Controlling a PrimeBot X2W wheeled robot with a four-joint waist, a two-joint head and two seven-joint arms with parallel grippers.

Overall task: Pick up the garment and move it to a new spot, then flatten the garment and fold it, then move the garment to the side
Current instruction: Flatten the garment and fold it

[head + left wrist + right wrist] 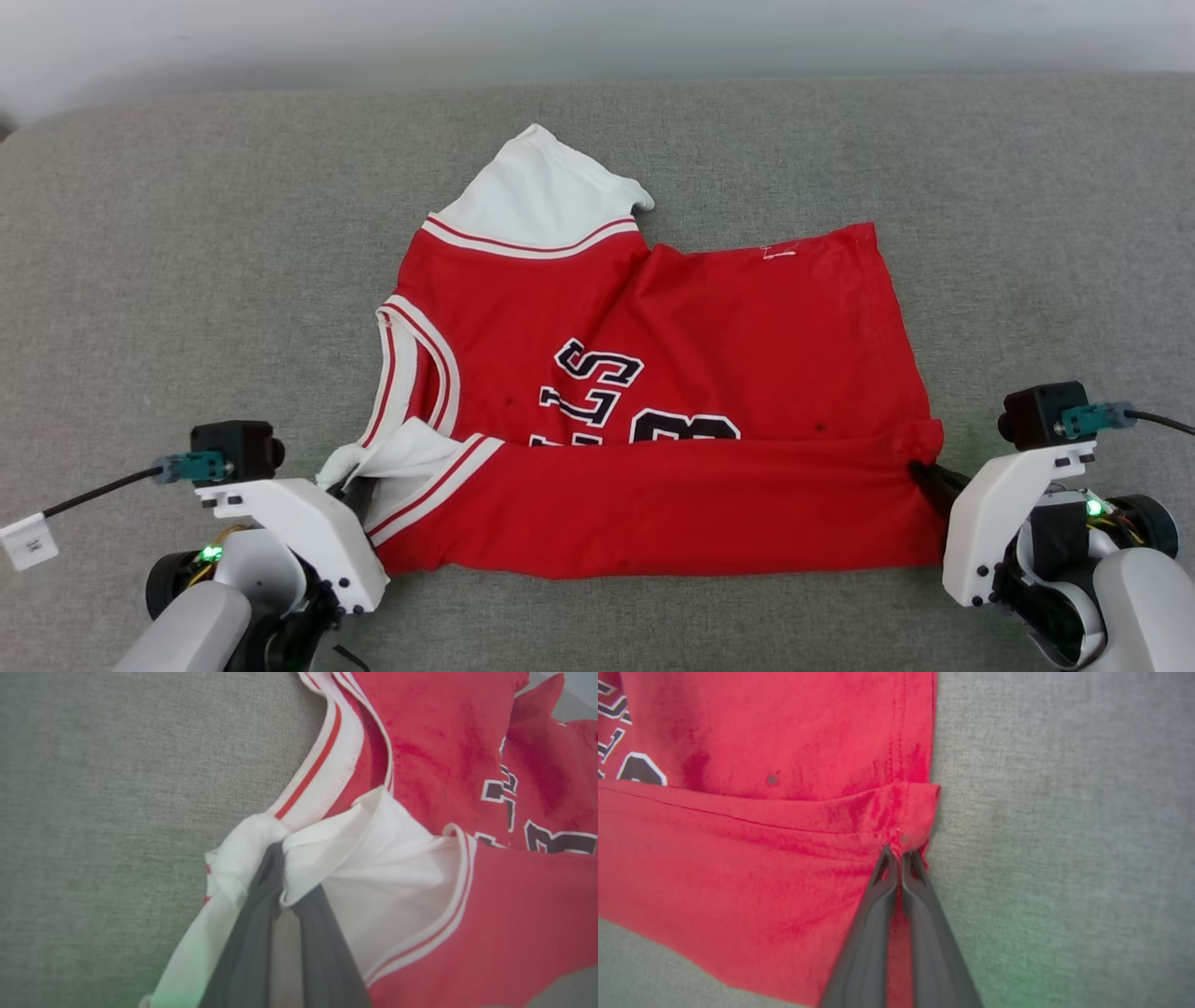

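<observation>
**A:** Head view first. Where's the jersey?
**B:** The red jersey (pixel 709 317) lies mid-frame on the grey fabric surface (pixel 187 280). Its near strip is folded up over the bottom of the black lettering (pixel 597 383). The left fingers (pixel 359 493) are at its lower-left white sleeve (pixel 411 448), and the right fingers (pixel 934 481) are at its lower-right corner.
**A:** Left wrist view?
**B:** The left fingers (pixel 247 942) meet at their tips in mid-frame, pinching bunched white sleeve (pixel 397 882) cloth.
**A:** Right wrist view?
**B:** The right fingers (pixel 868 933) are pressed together on the red hem corner (pixel 915 807) at centre frame, with grey surface to the right.
</observation>
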